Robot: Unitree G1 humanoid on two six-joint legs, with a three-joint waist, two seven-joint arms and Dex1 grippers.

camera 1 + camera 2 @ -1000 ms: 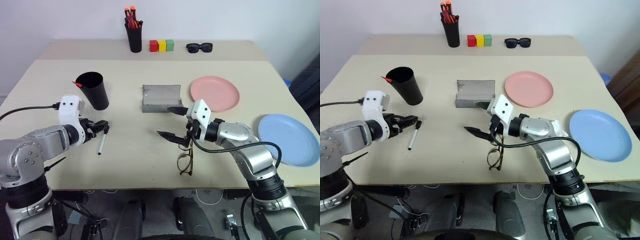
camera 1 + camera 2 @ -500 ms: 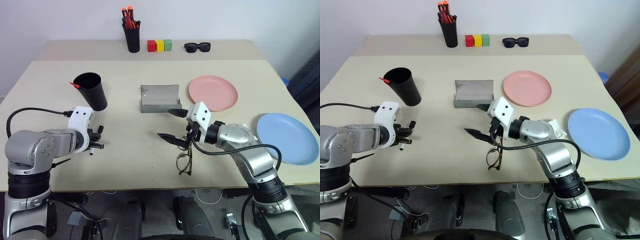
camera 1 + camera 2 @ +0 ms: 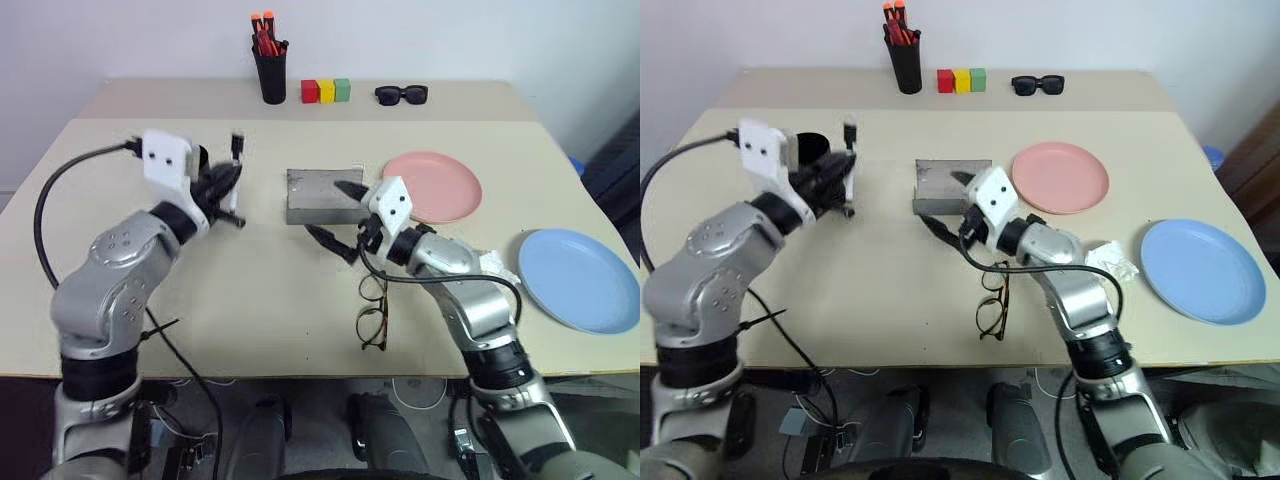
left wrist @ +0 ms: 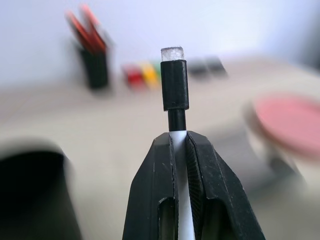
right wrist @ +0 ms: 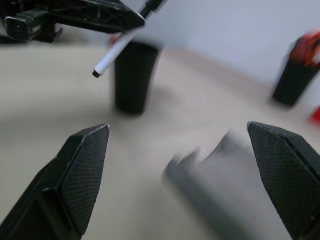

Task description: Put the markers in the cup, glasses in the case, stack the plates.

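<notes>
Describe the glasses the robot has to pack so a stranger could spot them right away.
Start at the beige table and go to its near edge, in front of the grey case. The glasses lie there, thin dark wire with round clear lenses, unlike the chunky black sunglasses at the far edge.

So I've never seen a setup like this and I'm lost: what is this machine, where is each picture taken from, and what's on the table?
It is a humanoid robot with two arms, each ending in a two-fingered gripper. Two pictures come from cameras in its head looking down at the table; the other two come from cameras on its wrists. The left gripper is shut on a white marker, lifted near the black cup. The right gripper is open beside the grey case. Eyeglasses, a pink plate and a blue plate lie on the table.
</notes>
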